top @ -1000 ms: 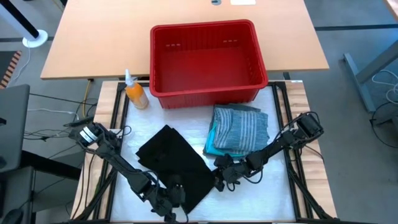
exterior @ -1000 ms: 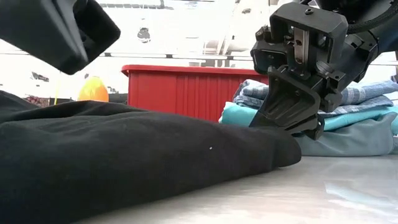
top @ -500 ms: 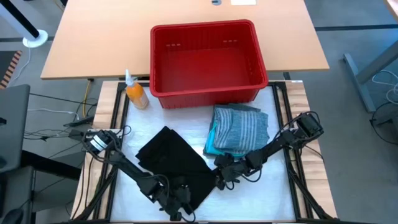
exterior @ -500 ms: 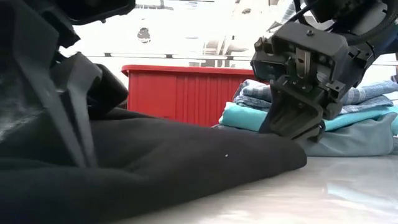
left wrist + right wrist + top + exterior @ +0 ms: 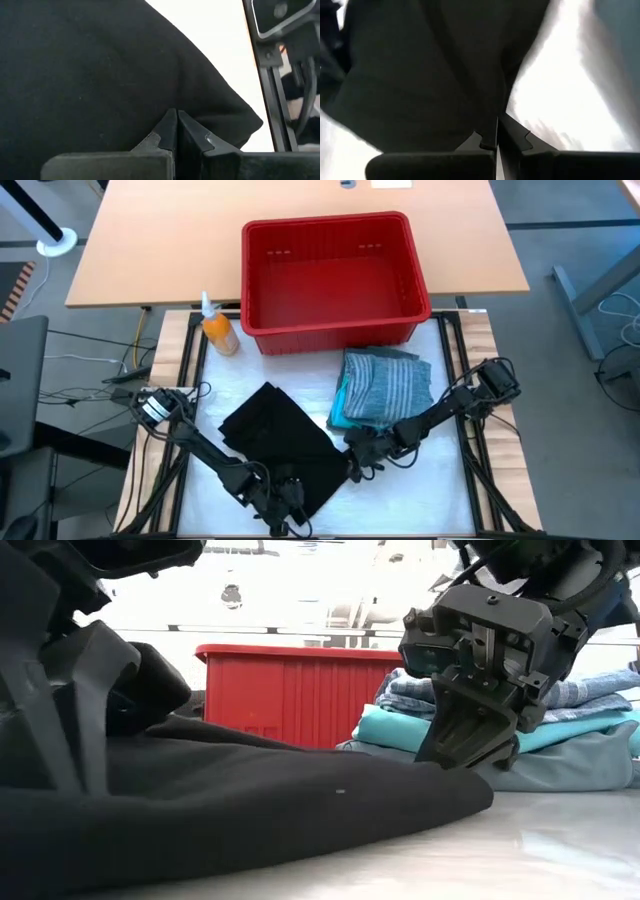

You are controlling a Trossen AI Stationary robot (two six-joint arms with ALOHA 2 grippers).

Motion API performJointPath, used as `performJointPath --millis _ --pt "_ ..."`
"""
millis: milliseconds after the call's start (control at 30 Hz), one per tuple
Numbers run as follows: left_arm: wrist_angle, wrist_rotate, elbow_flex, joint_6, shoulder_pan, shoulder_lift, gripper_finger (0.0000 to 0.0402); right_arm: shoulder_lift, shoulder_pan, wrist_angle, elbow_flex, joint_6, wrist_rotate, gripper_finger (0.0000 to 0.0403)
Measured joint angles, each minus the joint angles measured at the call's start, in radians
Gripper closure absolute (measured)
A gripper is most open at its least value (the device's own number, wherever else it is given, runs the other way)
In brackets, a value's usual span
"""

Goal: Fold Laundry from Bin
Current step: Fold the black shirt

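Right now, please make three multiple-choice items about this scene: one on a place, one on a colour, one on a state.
1. Where is the orange bottle?
A. In the bin
B. Beside the red bin's left corner
C. On the black garment

2. What colour is the garment under both grippers?
A. Black
B. Turquoise
C. Striped

3. How is the bin?
A. Full
B. Tipped over
C. Empty

Answers:
1. B, it stands outside the rim.
2. A, the left gripper and right gripper meet black cloth.
3. C, its floor is bare.

Perhaps four garments (image 5: 285, 442), one bin (image 5: 333, 276)
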Motion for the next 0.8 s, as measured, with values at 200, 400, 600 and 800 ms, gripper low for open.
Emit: performJointPath --millis 200,400,600,800 --pt "-0.08 -0.001 -0.002 0.027 -0.004 -0.035 0.0402 -0.022 -0.005 -0.004 0.004 -0.038 -0.035 0.0371" --pt "-0.23 -0.027 -0.008 0.107 0.001 -0.106 0.0402 -0.022 -0.005 -0.014 0.03 -0.106 -0.035 0.0322" --pt "-0.333 -0.017 -0.011 0.179 0.018 -0.196 0.0402 -0.022 -0.023 -0.072 0.086 -0.125 -0.037 0.0247" --pt "-0.349 -0.022 -0.01 0.204 0.022 -0.297 0.0402 -0.022 -0.053 -0.11 0.182 -0.141 -0.182 0.0193"
